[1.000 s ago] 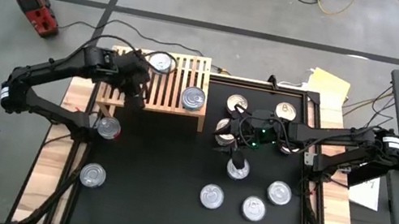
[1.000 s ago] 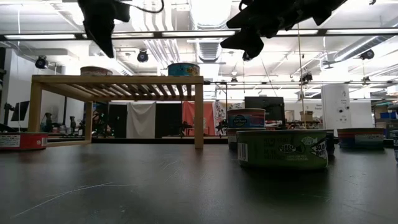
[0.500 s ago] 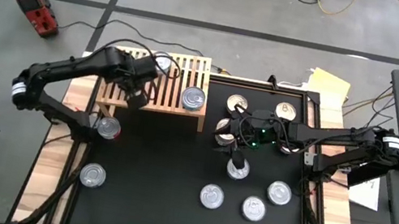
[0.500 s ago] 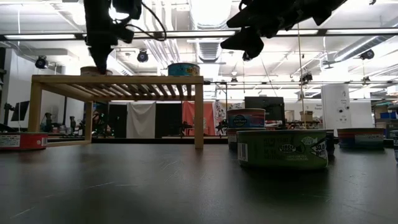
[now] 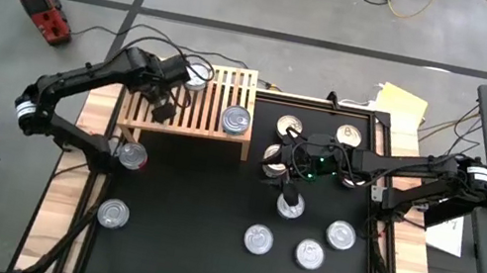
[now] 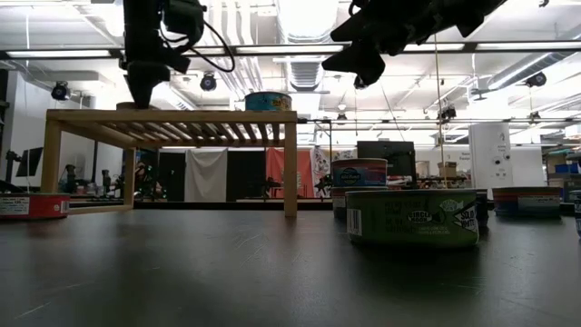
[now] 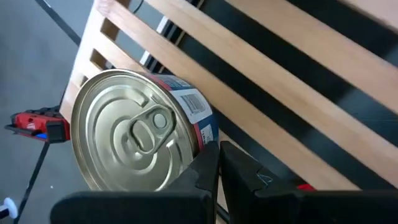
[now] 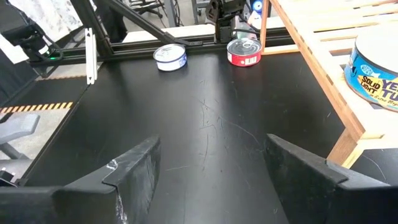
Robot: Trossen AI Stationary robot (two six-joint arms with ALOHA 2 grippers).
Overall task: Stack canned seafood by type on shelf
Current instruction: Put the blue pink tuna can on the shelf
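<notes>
The light-wood slatted shelf (image 5: 208,110) stands at the table's far left. Two tins rest on it: a silver-lidded one with a red and blue label (image 5: 197,75) (image 7: 134,134) at its far edge, and a blue-labelled one (image 5: 236,120) (image 8: 376,62) at its right end. My left gripper (image 5: 163,110) (image 7: 217,149) is shut and low over the slats (image 6: 141,91), just beside the far tin. My right gripper (image 8: 211,168) is open and hovers high (image 6: 359,59) over the tins right of the shelf (image 5: 285,159). My left gripper's shut fingers (image 7: 208,165) point down at the slats right beside the far tin's side wall (image 7: 202,127). I cannot tell whether they touch it. The tin stands upright on the shelf top.
Several more tins stand on the black mat: two near the left edge (image 5: 132,155) (image 5: 112,214), a cluster right of the shelf (image 5: 290,125) (image 5: 350,133), and others toward the near right (image 5: 257,239) (image 5: 309,255) (image 5: 340,236). The mat's middle (image 5: 200,209) is bare.
My left gripper has come down from high above to just over the shelf top, shifting a little toward the far-left edge and ending beside the far tin. The tins and my right arm have stayed put.
</notes>
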